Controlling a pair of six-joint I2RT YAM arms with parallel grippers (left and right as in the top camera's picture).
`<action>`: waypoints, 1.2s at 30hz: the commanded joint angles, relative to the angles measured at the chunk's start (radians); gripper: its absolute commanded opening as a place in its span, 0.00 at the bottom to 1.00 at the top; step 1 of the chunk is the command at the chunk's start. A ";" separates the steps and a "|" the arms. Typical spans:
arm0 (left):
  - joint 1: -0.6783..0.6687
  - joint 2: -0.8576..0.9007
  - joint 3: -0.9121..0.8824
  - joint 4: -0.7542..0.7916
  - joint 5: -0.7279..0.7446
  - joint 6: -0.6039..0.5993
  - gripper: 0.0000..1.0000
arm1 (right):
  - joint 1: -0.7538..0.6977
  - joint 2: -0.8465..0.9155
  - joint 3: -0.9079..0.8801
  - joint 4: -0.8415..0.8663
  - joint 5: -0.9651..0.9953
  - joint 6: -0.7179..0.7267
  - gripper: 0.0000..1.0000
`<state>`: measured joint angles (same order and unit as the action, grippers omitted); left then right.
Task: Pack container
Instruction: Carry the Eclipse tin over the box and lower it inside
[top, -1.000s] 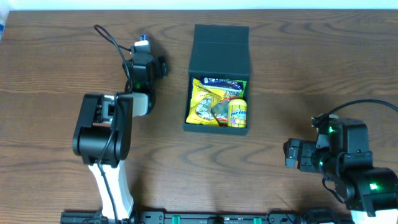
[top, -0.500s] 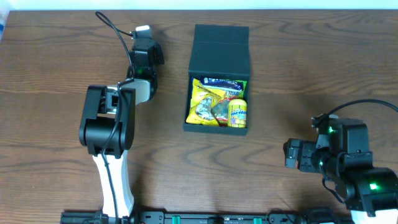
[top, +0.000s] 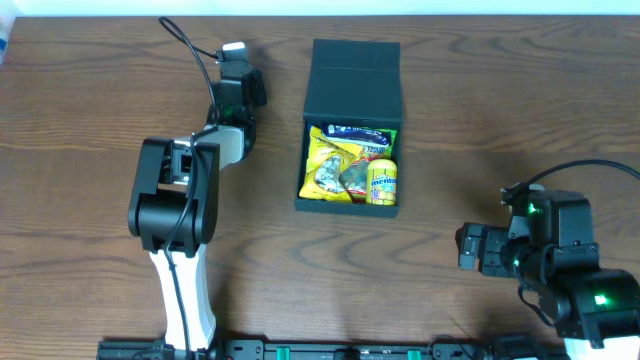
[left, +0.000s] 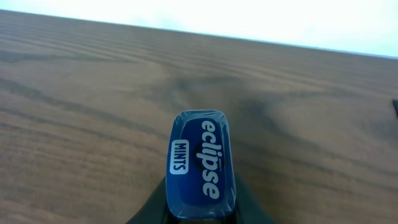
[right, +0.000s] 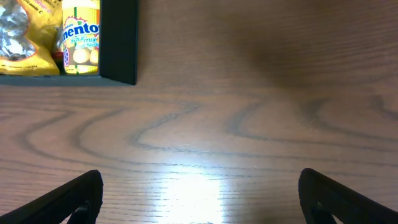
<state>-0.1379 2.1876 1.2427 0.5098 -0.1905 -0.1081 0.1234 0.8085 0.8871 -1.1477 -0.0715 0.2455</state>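
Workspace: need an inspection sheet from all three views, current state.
Surface: brown wood-grain table, glare patch near the right arm.
Job's things: dark teal squarish container, lid open; yellow snack packets and yellow Mentos bottle inside; blue Eclipse mints tin outside, to its left.
Clutter: nothing seen.
Grippers: left claw shut on the mints tin; right claw open, empty.
Cables: black cable loops off the left arm; second black cable at the right arm.
Surroundings: pale strip beyond the far table edge.
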 joint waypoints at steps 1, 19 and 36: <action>-0.019 -0.064 0.007 -0.057 0.000 -0.012 0.06 | -0.008 -0.006 0.001 0.000 0.000 0.012 0.99; -0.186 -0.626 0.008 -0.753 0.000 -0.047 0.06 | -0.008 -0.006 0.001 0.000 0.000 0.012 0.99; -0.572 -0.687 0.182 -1.277 0.375 -0.231 0.06 | -0.008 -0.006 0.001 0.000 0.000 0.012 0.99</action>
<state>-0.6941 1.4555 1.4055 -0.7555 0.0620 -0.2832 0.1234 0.8085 0.8867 -1.1477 -0.0715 0.2455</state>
